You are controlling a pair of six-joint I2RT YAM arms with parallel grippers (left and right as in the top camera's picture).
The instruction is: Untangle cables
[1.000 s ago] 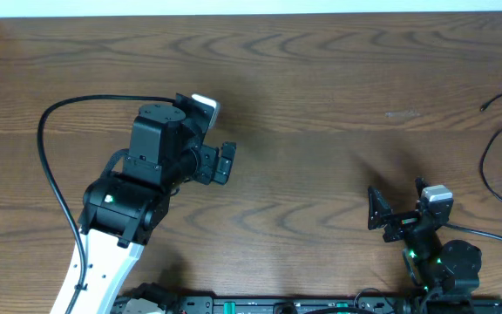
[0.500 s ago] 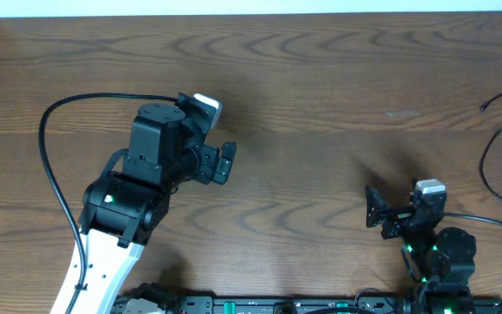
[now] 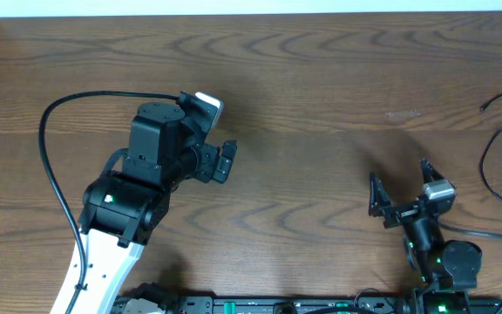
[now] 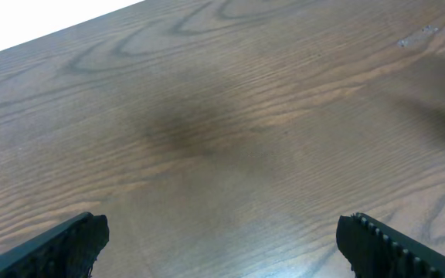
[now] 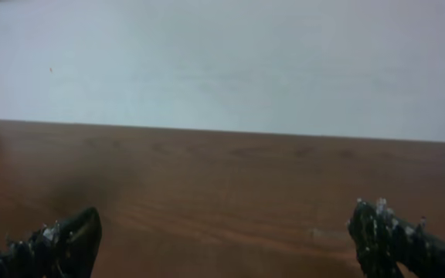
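A thin black cable lies at the table's far right, curving off the right edge. A second thin strand ends in a small plug tip above it. My left gripper is open and empty over the left-centre of the table, far from the cables; its wrist view shows only bare wood between its fingers. My right gripper is open and empty near the front right, left of the cable. Its wrist view shows bare table and a pale wall, with no cable in it.
The thick black lead fixed to the left arm loops over the table's left side. The wooden table ends at a white far edge. The arm bases and a black rail line the front edge.
The right gripper has swung and risen slightly, its fingers now spread toward the far side. The left arm and the cables have not moved.
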